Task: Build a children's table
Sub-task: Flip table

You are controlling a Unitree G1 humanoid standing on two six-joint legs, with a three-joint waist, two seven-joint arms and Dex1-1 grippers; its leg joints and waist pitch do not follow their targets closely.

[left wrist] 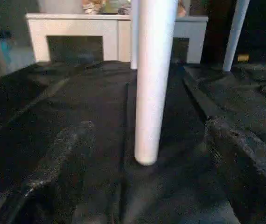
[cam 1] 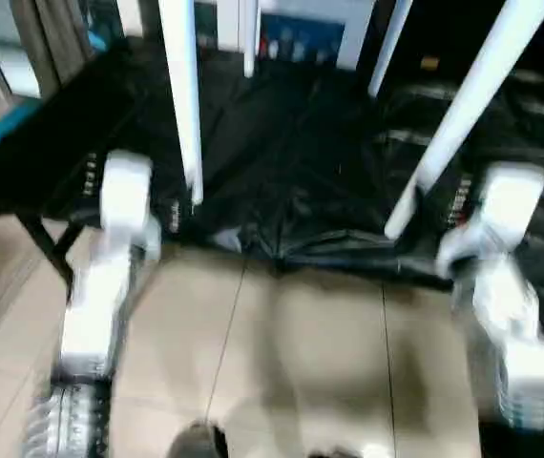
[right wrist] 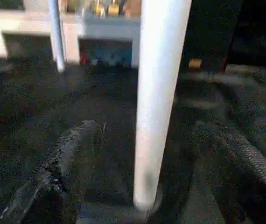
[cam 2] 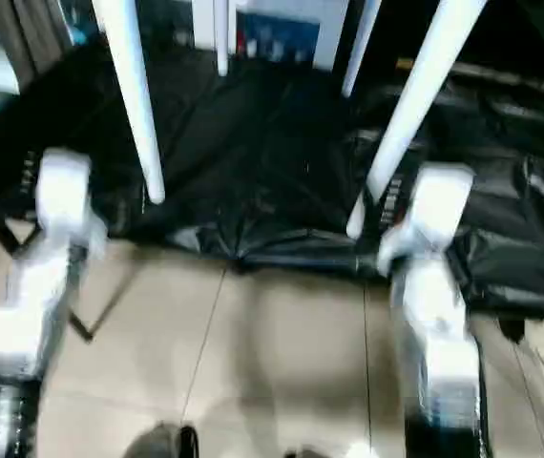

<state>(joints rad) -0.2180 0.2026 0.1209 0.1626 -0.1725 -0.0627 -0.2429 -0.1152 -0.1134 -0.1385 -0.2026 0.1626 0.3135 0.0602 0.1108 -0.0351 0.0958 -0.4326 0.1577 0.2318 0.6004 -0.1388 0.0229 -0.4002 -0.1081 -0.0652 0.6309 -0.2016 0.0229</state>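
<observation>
Children's table (cam 1: 184,105) legs on black cloth (cam 1: 301,172) (unlabelled)

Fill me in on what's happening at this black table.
The children's table stands on its four white legs on the black-draped work table. The left gripper and right gripper each move open with a near leg ahead, fingers apart from it and not gripping.
</observation>
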